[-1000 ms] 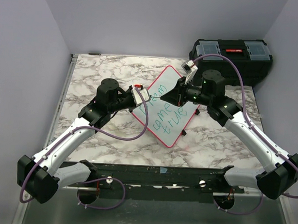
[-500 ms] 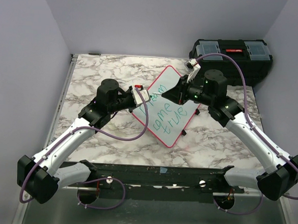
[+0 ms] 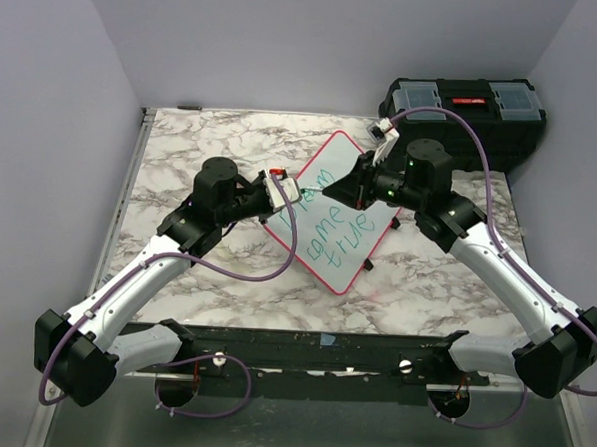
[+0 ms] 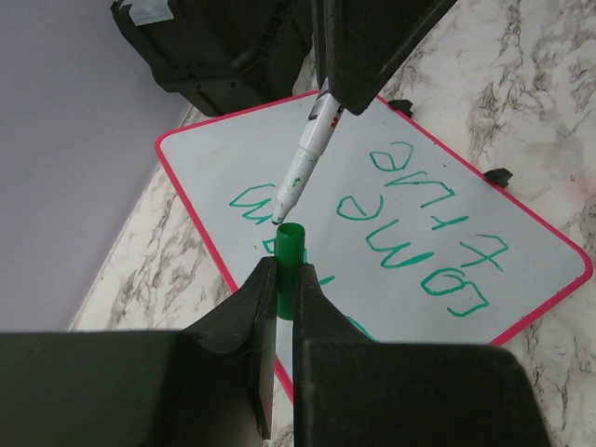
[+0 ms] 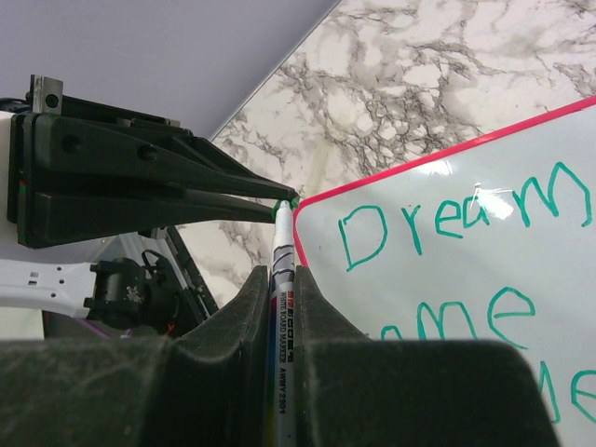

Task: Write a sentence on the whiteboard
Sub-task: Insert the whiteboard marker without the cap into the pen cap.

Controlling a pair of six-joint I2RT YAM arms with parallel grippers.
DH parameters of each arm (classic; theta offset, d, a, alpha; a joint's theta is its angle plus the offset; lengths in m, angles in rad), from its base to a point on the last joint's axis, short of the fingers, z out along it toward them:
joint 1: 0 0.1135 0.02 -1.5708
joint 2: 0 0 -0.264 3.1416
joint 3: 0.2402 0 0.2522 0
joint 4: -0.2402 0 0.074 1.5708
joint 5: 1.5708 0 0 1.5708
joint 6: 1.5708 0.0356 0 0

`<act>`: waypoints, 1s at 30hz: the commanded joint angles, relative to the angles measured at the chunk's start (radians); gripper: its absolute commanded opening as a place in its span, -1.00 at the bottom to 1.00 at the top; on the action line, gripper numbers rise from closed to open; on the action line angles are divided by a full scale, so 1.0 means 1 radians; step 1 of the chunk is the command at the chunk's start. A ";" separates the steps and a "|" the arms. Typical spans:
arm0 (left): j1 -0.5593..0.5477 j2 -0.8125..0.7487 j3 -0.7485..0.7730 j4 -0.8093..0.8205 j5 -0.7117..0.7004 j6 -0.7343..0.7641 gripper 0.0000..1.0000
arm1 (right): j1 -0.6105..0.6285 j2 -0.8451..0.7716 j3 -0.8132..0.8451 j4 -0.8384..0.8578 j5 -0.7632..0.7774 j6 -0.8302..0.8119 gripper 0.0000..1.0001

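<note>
The whiteboard [image 3: 349, 256], white with a red-pink rim, lies tilted on the marble table. The green sentence [image 3: 334, 223] reads "Dream come true". My left gripper [image 3: 293, 193] is shut on a green marker cap [image 4: 290, 244] above the board's left corner. My right gripper [image 3: 332, 191] is shut on a white marker [image 5: 281, 251]. The marker's green tip [image 4: 279, 216] sits just in front of the cap's open end. The board [image 4: 216, 160] and the sentence [image 4: 424, 244] also show in the left wrist view. The right wrist view shows the board [image 5: 424, 281] and "Dream" [image 5: 447, 219].
A black toolbox [image 3: 465, 110] stands at the back right, partly off the table; it also shows in the left wrist view [image 4: 214, 47]. Small black clips [image 4: 496, 176] sit at the board's rim. Purple walls close in the back and both sides.
My right gripper has shifted slightly with the marker. The left arm and the board have stayed put.
</note>
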 commanded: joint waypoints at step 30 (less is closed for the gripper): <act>-0.012 0.021 0.025 0.010 -0.049 0.003 -1.00 | 0.006 -0.005 -0.022 0.007 0.013 0.008 -0.98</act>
